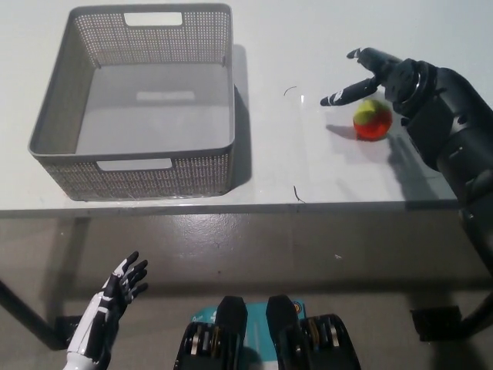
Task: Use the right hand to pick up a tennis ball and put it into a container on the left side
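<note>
In the head view, a white table (323, 177) is seen from steeply above, with its front edge running across the middle of the picture. A grey perforated basket (62, 108), square and with a cut-out handle in its near and far walls, stands on the left part of the table and holds nothing. On the right part of the table, well apart from the basket, a tennis ball (371, 119) coloured yellow-green and orange-red is lying on the surface. The black right hand (381, 73) is held just above and beside the ball, at its far side, with the arm entering from the right edge. Its fingers (344, 94) are spread apart and stretched toward the left, past the ball; nothing is gripped, and whether the palm touches the ball cannot be told. A shadow of the hand is cast on the table beside the ball. The white left hand (115, 289) is seen at the lower left, below the table edge and over the grey floor, with its fingers apart and holding nothing.
</note>
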`<action>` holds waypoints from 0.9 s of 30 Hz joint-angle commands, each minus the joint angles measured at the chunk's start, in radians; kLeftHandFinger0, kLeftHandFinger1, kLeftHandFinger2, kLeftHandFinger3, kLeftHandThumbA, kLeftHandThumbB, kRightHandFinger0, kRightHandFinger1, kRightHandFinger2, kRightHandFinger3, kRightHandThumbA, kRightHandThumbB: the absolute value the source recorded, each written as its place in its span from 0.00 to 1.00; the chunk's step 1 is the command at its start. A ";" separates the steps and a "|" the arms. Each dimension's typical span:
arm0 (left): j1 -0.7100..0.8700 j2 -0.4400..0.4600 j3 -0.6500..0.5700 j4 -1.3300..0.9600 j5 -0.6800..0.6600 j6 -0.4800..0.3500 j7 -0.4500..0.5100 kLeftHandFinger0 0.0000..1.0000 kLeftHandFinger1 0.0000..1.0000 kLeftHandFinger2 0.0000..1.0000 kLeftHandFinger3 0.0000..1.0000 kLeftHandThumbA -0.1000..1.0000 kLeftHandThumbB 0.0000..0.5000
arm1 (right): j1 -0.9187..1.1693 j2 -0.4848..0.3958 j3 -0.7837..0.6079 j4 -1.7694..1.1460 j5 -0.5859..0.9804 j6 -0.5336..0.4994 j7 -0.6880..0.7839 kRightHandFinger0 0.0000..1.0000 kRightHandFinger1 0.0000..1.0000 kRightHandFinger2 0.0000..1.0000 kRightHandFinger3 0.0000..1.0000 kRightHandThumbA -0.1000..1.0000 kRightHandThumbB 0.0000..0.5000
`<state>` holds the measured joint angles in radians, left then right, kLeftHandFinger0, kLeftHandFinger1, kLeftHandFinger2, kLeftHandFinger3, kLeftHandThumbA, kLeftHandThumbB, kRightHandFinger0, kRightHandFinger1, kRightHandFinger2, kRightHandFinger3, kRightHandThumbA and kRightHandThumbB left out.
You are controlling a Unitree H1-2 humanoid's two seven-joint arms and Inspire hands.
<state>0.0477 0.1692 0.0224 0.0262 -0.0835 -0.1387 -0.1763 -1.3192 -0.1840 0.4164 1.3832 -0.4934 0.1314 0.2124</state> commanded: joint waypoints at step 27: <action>-0.015 0.015 0.016 -0.029 -0.024 -0.014 -0.015 1.00 1.00 1.00 1.00 1.00 0.17 | 0.028 -0.024 0.005 0.030 0.017 -0.046 0.011 1.00 1.00 1.00 1.00 0.88 0.85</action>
<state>0.0436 0.1694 0.0349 0.0259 -0.0934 -0.1382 -0.1837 -1.2643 -0.1851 0.4223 1.4130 -0.4876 0.1102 0.2154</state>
